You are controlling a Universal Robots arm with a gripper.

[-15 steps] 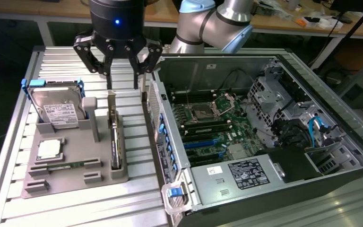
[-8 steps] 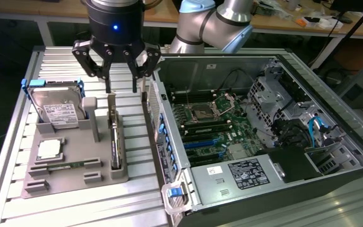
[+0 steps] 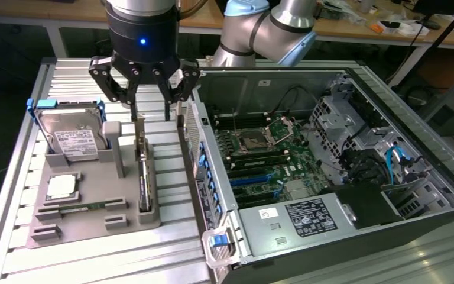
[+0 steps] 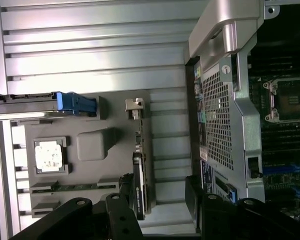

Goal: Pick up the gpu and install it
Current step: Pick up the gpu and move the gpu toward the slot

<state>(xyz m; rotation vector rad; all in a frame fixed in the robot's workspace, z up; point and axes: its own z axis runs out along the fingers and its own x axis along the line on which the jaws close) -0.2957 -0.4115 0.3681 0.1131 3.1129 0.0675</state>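
A grey holder (image 3: pixel 93 223) is lying on the slatted tabletop (image 3: pixel 93 263), carrying four parts: the gpu (image 3: pixel 142 177) is standing on edge in the slot along the side nearest the case (image 3: pixel 250 89); a drive (image 3: pixel 69 135) with blue rails is standing upright at the far end; a cpu (image 3: pixel 61 186) is lying flat in its pocket; a memory stick (image 3: pixel 81 207) is sitting in a groove just beside the cpu. The case is lying open, showing one motherboard (image 3: pixel 255 157) inside. The gripper (image 3: pixel 152 117) is hanging just above the gpu's far end, jaws spread wide and grasping nothing. A narrow strip of bare tabletop is running between the holder's edge and the case wall; open slats are lying on the holder's near side in the exterior view. One of each part is showing.
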